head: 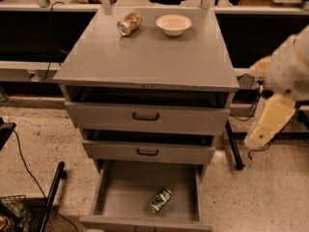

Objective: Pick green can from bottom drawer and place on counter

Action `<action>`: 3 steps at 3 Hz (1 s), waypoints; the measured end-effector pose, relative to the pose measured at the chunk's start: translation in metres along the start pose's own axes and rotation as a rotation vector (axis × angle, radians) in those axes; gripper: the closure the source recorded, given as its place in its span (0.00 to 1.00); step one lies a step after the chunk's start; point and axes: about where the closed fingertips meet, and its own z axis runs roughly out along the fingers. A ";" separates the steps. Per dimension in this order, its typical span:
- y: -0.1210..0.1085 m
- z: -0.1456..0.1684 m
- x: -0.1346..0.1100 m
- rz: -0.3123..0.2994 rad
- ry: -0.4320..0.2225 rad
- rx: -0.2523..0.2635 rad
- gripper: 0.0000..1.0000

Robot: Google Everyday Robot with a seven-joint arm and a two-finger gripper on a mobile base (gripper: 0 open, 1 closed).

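The counter point(145, 57) spreads as a broad grey top across the middle of the view, with three grey drawers stacked beneath it. The bottom drawer point(120, 192) is pulled out furthest, its flat floor open to view. The top drawer point(193, 122) and the middle drawer point(183, 153), each with a black handle, stand only slightly open. At the right edge the robot arm point(289, 71) hangs beside the cabinet, and the gripper point(263, 129) at its cream lower end sits off the cabinet's right side, well apart from the drawers; it is wide open. A white bowl point(174, 24) and a tan can point(129, 24) on its side rest near the counter's far edge. The green can point(160, 200) lies tilted on its side on the bottom drawer's floor, near the front and right of centre
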 end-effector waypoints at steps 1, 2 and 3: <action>0.030 0.076 0.019 0.028 -0.080 -0.061 0.00; 0.040 0.104 0.030 0.044 -0.080 -0.057 0.00; 0.040 0.104 0.030 0.044 -0.079 -0.055 0.00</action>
